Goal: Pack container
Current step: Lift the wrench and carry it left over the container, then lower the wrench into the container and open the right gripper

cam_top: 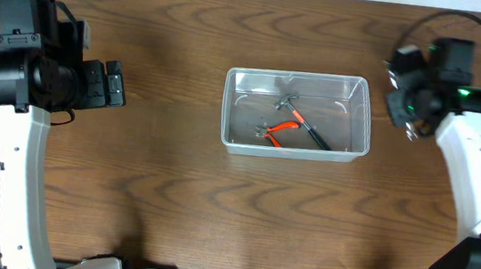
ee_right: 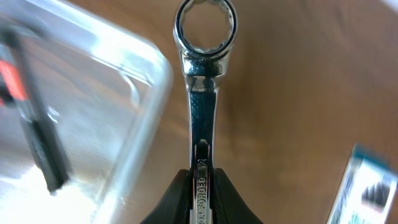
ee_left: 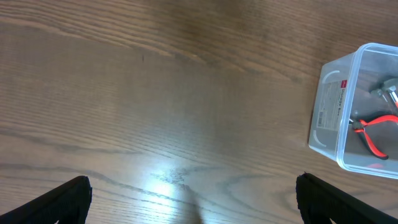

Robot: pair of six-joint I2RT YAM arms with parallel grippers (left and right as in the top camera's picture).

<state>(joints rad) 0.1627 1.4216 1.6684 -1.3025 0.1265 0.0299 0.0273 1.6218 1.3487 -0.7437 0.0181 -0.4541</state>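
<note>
We see the clear container [cam_top: 300,76] sitting at the middle of the wooden counter [cam_top: 163,189], long sides running left to right, with an arm standing apart from it on either side. Inside it lie orange-handled pliers [cam_top: 278,130] and a dark-handled tool [cam_top: 314,137] right next to them, its small metal head [cam_top: 287,96] nearer the far wall. Our left pincer [ee_left: 193,180] is spread wide and holds nothing; it hovers over bare wood well to the left of the container, whose labelled end wall shows at the edge of that wrist view. Our right pincer [ee_right: 200,186] is pinching the shank of a shiny wrench [ee_right: 203,106], ring end pointing away from the fingers, just outside the container's rim and over the counter. A small blue and white box [ee_right: 367,186] lies blurred at that view's lower right.
</note>
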